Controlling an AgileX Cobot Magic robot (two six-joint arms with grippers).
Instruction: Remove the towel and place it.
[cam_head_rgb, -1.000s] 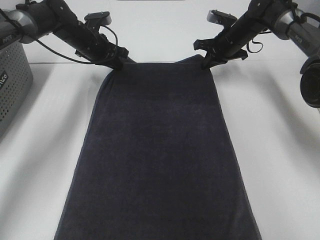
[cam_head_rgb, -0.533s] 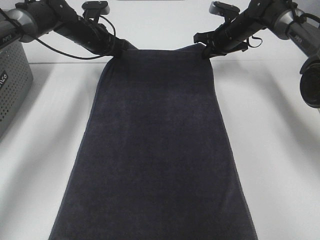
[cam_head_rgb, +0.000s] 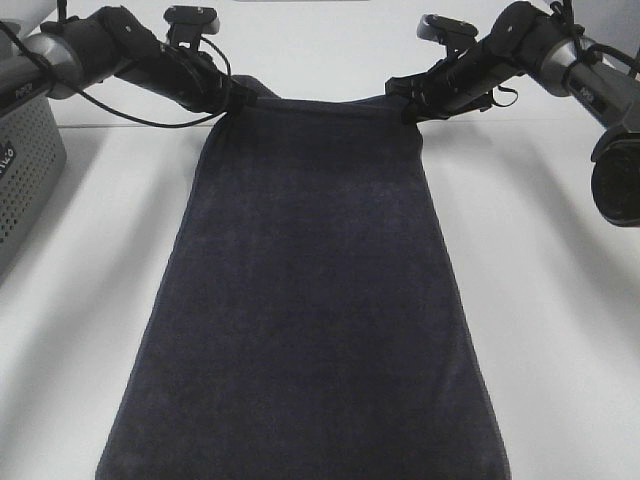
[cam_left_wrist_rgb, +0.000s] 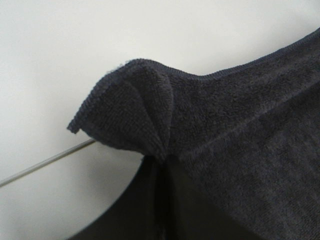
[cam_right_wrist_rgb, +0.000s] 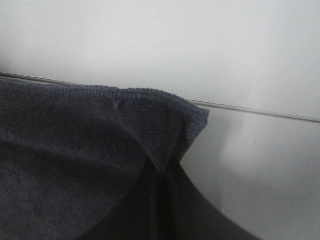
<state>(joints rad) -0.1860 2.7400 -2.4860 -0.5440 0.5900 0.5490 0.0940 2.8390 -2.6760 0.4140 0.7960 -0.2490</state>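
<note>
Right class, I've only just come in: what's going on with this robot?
Two arms hold one dark towel by its far corners. The left tool is shut on one corner, the right tool on the other. The top edge is stretched between them, and the cloth runs down over the white table. A grey basket stands at the left.

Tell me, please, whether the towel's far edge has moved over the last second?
Yes. The towel far edge, held by the left gripper and right gripper, has risen toward the back wall seam, which it now covers.
</note>
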